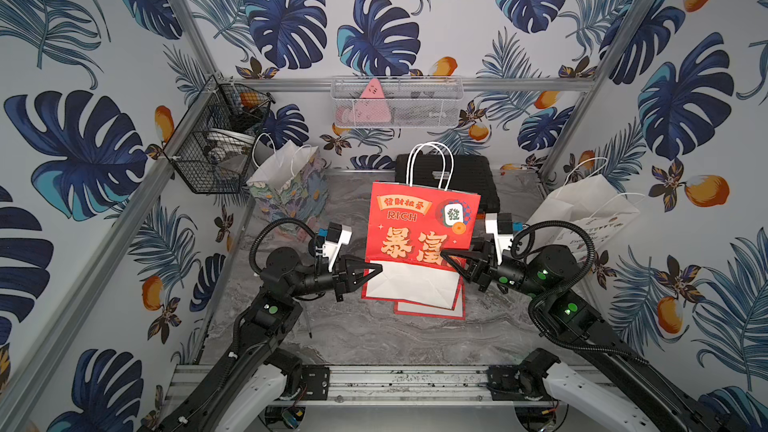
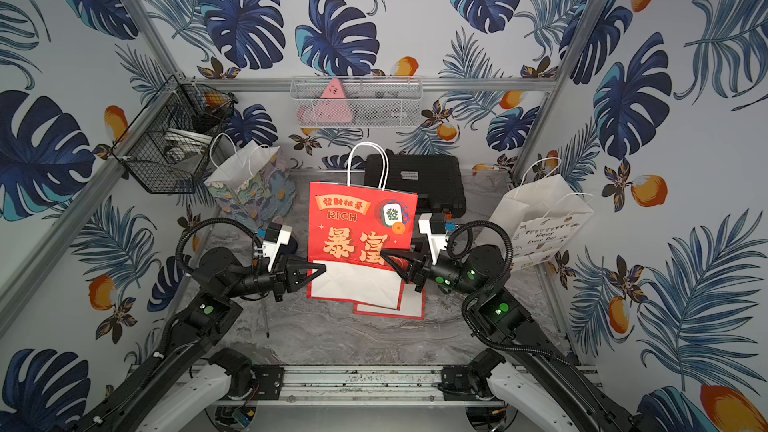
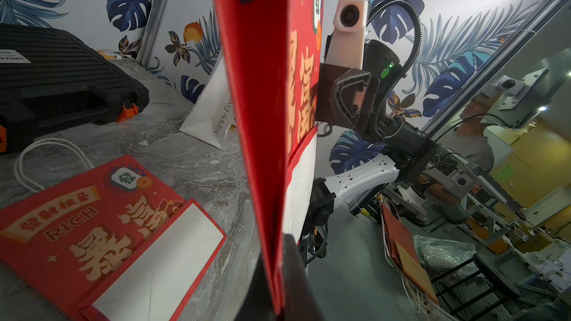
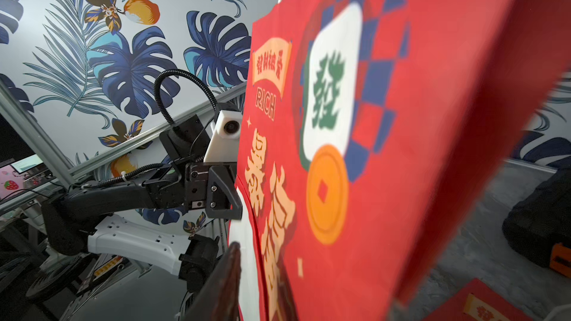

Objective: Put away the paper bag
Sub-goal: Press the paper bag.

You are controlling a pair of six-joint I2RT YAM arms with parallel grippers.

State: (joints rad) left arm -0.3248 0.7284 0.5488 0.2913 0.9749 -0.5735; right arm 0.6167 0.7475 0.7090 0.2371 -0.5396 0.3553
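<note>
In both top views we see the red bag [image 1: 419, 226] hanging upright in the air above the table [image 1: 353, 338], handles up. Our left gripper [image 1: 377, 268] is clamped tight on the red bag's lower left edge, just by its folded white base. Our right gripper [image 1: 444, 255] sits at the lower right edge, its tip overlapping the print. The wrist view there is blurred, so we cannot tell whether those jaws pinch the paper or stand a little apart. A flat bag [image 3: 92, 226] of the same print lies on the table directly below.
</note>
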